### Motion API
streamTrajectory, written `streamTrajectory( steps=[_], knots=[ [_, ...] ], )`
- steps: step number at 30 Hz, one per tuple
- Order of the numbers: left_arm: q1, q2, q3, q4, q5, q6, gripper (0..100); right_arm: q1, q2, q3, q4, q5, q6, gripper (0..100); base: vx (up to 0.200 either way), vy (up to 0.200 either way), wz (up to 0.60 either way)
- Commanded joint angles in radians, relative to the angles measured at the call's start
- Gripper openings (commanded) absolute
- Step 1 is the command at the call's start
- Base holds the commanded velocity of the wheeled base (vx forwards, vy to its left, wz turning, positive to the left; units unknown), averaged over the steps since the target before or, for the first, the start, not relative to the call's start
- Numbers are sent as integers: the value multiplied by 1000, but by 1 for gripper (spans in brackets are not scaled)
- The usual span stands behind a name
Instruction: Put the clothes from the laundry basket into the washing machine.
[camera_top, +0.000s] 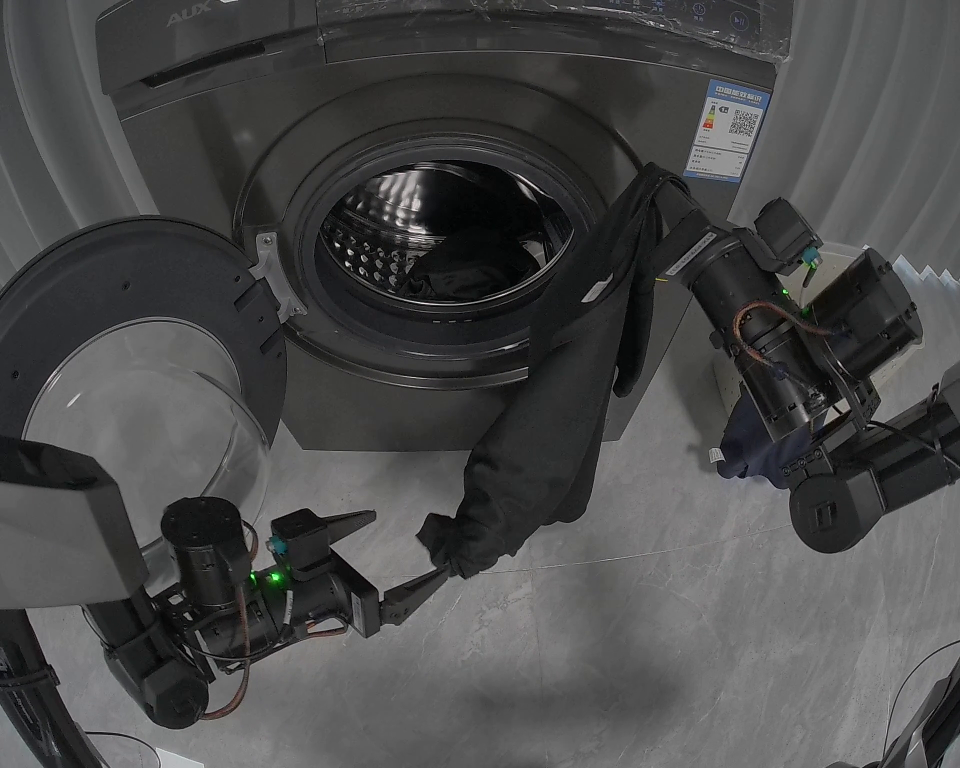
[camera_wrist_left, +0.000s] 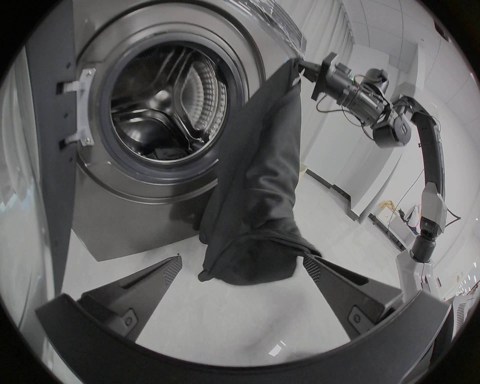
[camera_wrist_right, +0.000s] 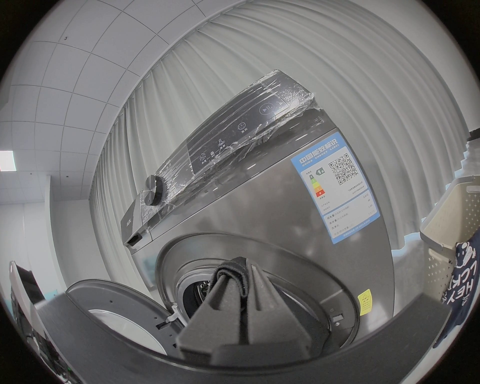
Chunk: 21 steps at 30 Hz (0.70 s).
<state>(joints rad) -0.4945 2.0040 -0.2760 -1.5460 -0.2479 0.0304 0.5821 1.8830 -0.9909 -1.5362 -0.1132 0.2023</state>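
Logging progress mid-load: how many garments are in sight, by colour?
Black: 2, the hanging garment in the right gripper and the loaded garment in the drum
Dark blue: 1, the blue garment hanging on the basket
Total: 3

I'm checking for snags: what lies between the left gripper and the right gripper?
The black garment, hanging from the shut right gripper down to the open left gripper, as seen in the head view.
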Motion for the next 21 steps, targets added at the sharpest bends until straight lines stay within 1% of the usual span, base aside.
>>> streamTrajectory(
  steps=[1, 2, 4, 8, 14, 17, 21],
  knots=[
    [40, -74, 40, 0, -4, 6, 100, -27, 7, -14, 1, 0, 0, 0, 0, 0, 0],
    [43, -74, 47, 0, -4, 6, 100, -27, 7, -14, 1, 0, 2, 0, 0, 0, 0],
    [56, -71, 83, 0, -19, 9, 100, -28, 10, -14, -1, 0, 2, 0, 0, 0, 0],
    [79, -73, 83, 0, -28, 9, 100, -25, 10, -14, -1, 0, 3, 0, 0, 0, 0],
    [59, -37, -20, 0, -27, 2, 100, 2, 24, -6, -4, 3, 2, 0, 0, 0, 0],
    [28, 4, -103, 0, -25, -7, 100, 27, 28, 6, -4, 9, 2, 0, 0, 0, 0],
    [14, 67, -210, 0, -22, -14, 100, 54, 22, 41, -5, 17, 0, 0, 0, 0, 0]
  ],
)
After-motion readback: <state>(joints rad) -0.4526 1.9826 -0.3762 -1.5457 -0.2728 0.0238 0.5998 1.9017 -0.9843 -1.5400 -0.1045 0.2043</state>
